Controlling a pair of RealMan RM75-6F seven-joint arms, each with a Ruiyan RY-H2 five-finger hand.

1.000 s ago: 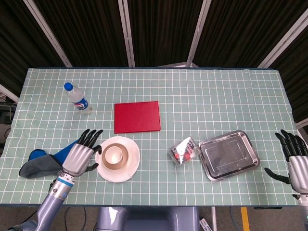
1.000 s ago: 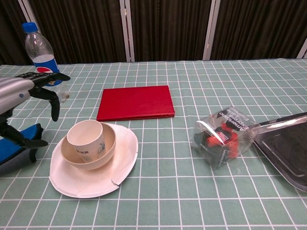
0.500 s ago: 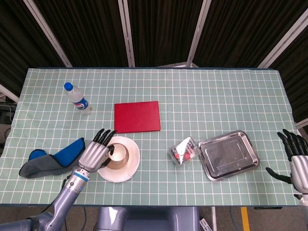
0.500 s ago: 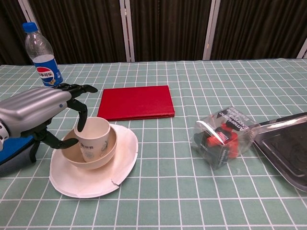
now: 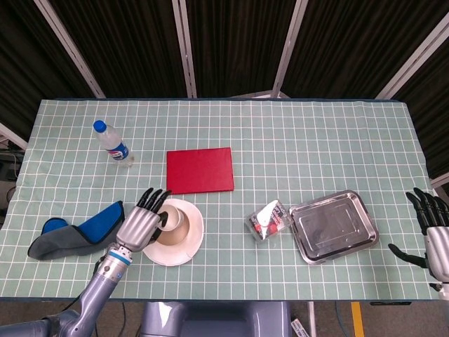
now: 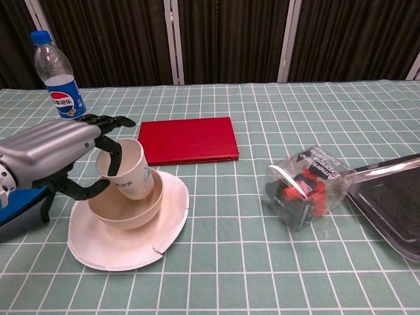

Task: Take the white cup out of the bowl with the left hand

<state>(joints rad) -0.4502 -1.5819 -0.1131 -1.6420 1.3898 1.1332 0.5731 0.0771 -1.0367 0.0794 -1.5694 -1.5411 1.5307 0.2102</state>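
Observation:
The white cup (image 6: 129,174) has a small print on its side. It is tilted and raised partly out of the tan bowl (image 6: 126,207), which sits on a white plate (image 6: 140,246). My left hand (image 6: 58,155) grips the cup, with fingers (image 6: 111,146) hooked over its rim and the thumb against its side. From the head view, the left hand (image 5: 142,222) covers the left side of the cup (image 5: 175,220) and bowl (image 5: 177,236). My right hand (image 5: 434,233) hovers above the table's right edge, fingers spread and holding nothing.
A water bottle (image 6: 57,77) stands at the back left. A red book (image 6: 186,140) lies behind the plate. A clear plastic package (image 6: 304,184) and a metal tray (image 5: 333,226) are to the right. A blue and grey cloth (image 5: 72,232) lies left of the hand.
My left hand moved right from beside the plate, closed on the cup, then tipped and lifted it partway out of the bowl. The right hand barely shifted.

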